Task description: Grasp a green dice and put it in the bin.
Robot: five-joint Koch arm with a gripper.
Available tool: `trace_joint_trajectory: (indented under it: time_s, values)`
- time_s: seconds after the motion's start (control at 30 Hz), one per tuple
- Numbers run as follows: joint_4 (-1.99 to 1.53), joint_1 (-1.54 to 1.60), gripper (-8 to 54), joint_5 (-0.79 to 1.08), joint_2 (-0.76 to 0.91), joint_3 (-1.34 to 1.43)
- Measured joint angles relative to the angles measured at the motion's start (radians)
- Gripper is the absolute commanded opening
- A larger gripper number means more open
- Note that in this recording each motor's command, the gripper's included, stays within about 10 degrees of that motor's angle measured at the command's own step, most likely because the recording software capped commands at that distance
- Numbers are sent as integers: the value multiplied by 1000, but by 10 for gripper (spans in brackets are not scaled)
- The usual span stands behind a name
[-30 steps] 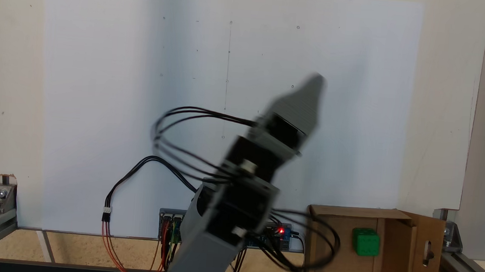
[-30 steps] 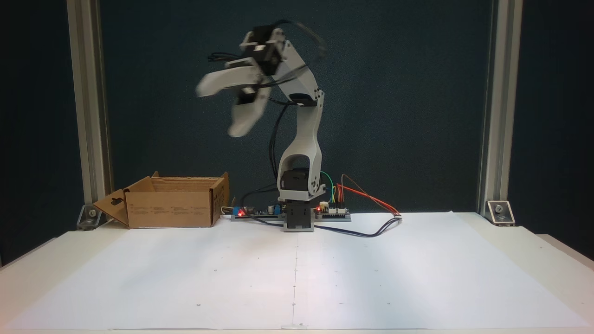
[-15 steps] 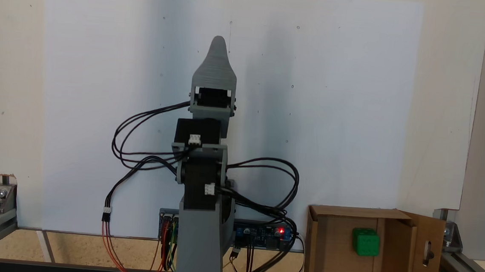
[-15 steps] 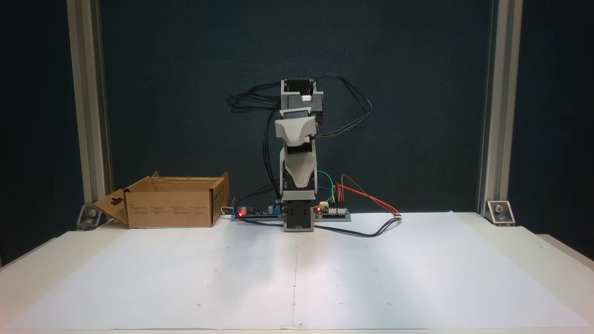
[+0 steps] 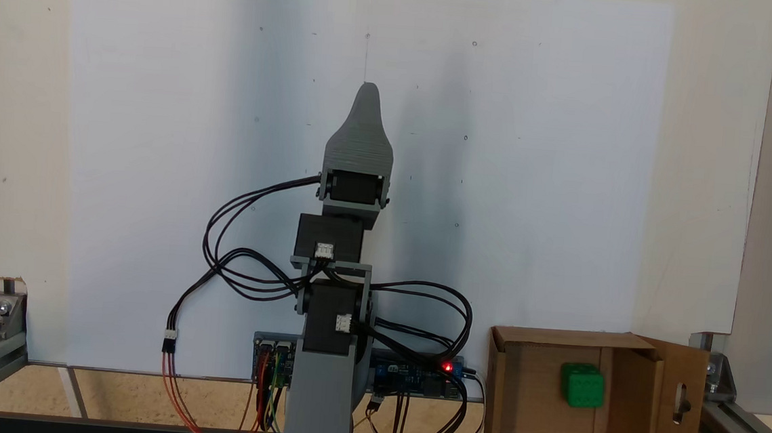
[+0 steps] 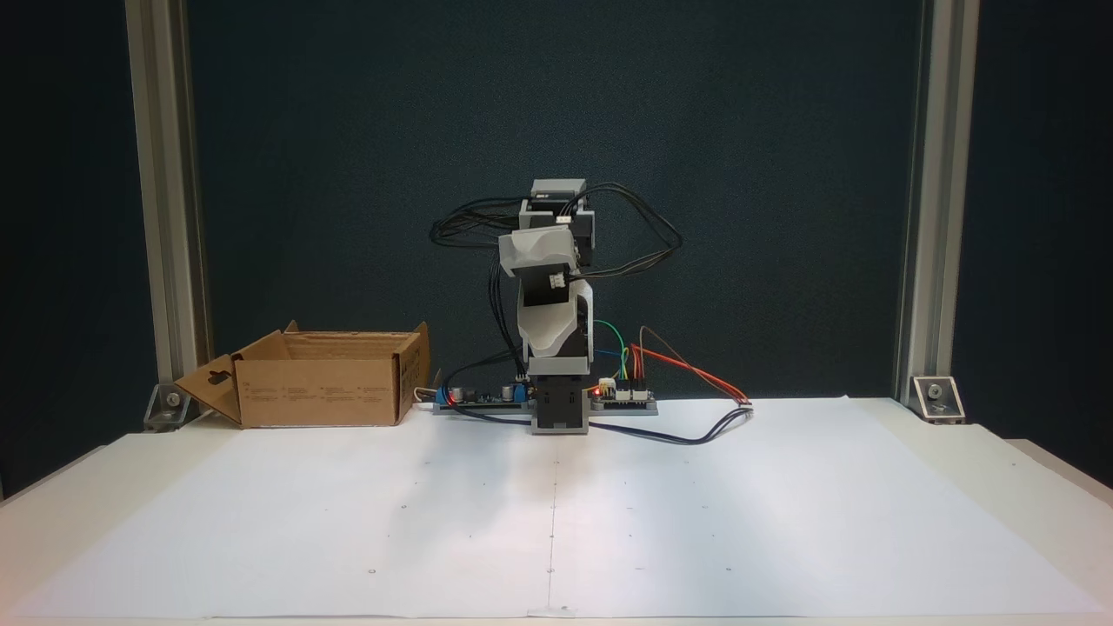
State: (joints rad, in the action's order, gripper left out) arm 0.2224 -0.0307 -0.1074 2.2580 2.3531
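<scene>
The green dice (image 5: 581, 385) lies inside the bin (image 5: 561, 337), a brown cardboard box at the lower right of a fixed view, with a slotted flap (image 5: 681, 403) folded out to its right. In a fixed view from the front, the bin (image 6: 317, 391) stands at the left and its walls hide the dice. My gripper (image 6: 546, 304) is up in the air over the paper in front of the arm's base, well away from the bin. It points toward that camera with its jaws spread one above the other, open and with nothing between them. From above the gripper (image 5: 365, 93) shows a single tip.
A white paper sheet (image 6: 556, 522) covers the table in front of the arm. Controller boards (image 6: 609, 398) and loose cables (image 6: 687, 435) sit beside the arm's base. Aluminium frame posts (image 6: 165, 209) stand at both back corners.
The arm swung away from the bin side to the table's centre line, then folded lower. The jaws stay spread. The green dice has not moved in the bin.
</scene>
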Motion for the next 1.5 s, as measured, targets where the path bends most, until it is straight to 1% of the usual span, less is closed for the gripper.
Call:
trace_joint_trajectory:
  time_s: [0.13, 0.33, 0.93, 1.5]
  values:
    - [138, -9, 455, 0, 0, 34]
    - [245, -64, 456, 0, 0, 44]
    - [907, -67, 439, 0, 0, 460]
    - [1223, -66, 440, -2, 0, 712]
